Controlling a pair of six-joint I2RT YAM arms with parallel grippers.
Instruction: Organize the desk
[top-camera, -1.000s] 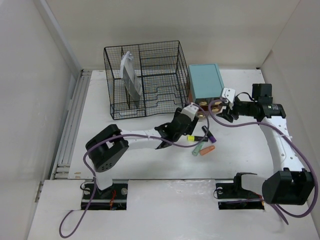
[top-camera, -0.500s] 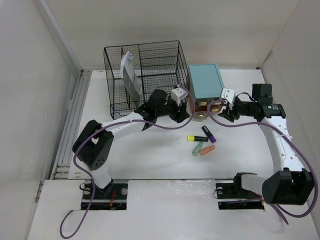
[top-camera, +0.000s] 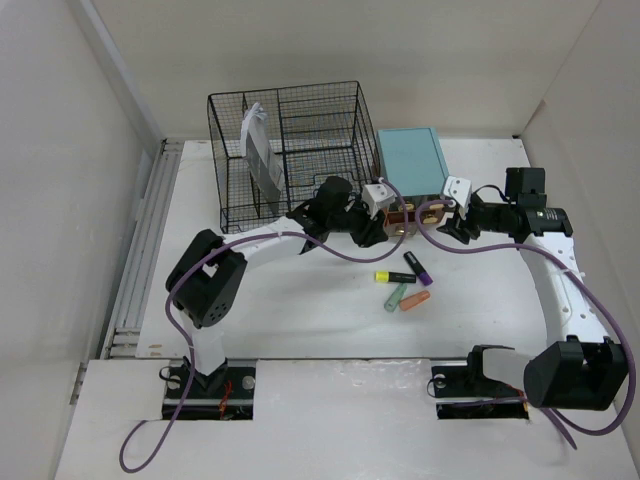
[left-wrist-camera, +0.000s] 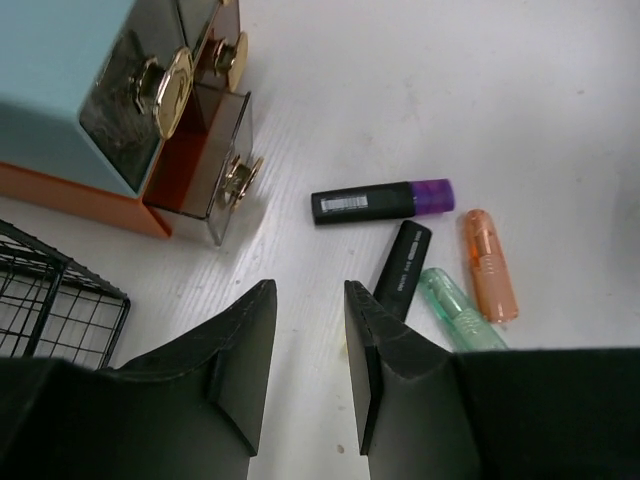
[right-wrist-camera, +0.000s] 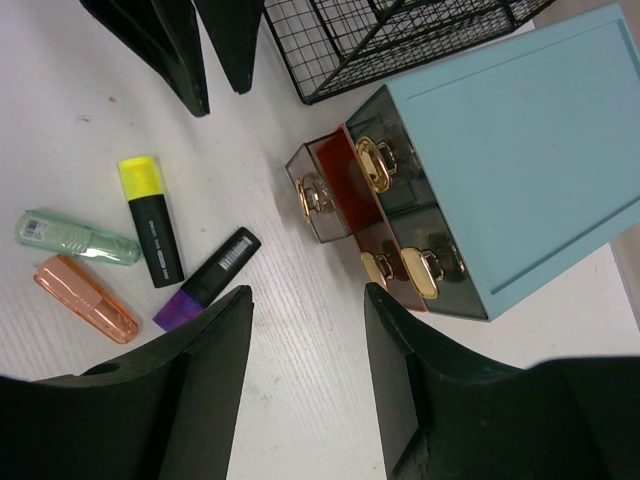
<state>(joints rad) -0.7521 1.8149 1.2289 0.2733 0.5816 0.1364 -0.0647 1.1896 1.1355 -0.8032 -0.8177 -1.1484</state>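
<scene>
Scanning from 9 o'clock: the organizer (top-camera: 290, 150) is sitting at 11 o'clock on the desk (top-camera: 300, 325), which is filling the floor of the top view from the arm bases to the far wall. Next, the left gripper (left-wrist-camera: 310, 298) is arriving at the front of the box (top-camera: 410, 165), having swung off the markers and up beside the organizer within the last second. Its fingers are narrowing from a wider gap to a slim slot and are pinching nothing. One drawer (left-wrist-camera: 215, 185) is standing pulled out at 3 o'clock of those fingers.

The yellow marker (top-camera: 394, 277), purple marker (top-camera: 419, 268), green marker (top-camera: 394, 298) and orange marker (top-camera: 415, 300) are lying unmoved at 6 o'clock of the box. The right gripper (right-wrist-camera: 305, 300) is staying put at the box's 5 o'clock, fingers roughly half spread and empty.

So nothing is getting stowed yet. The left arm seems to be going for the drawer first.
</scene>
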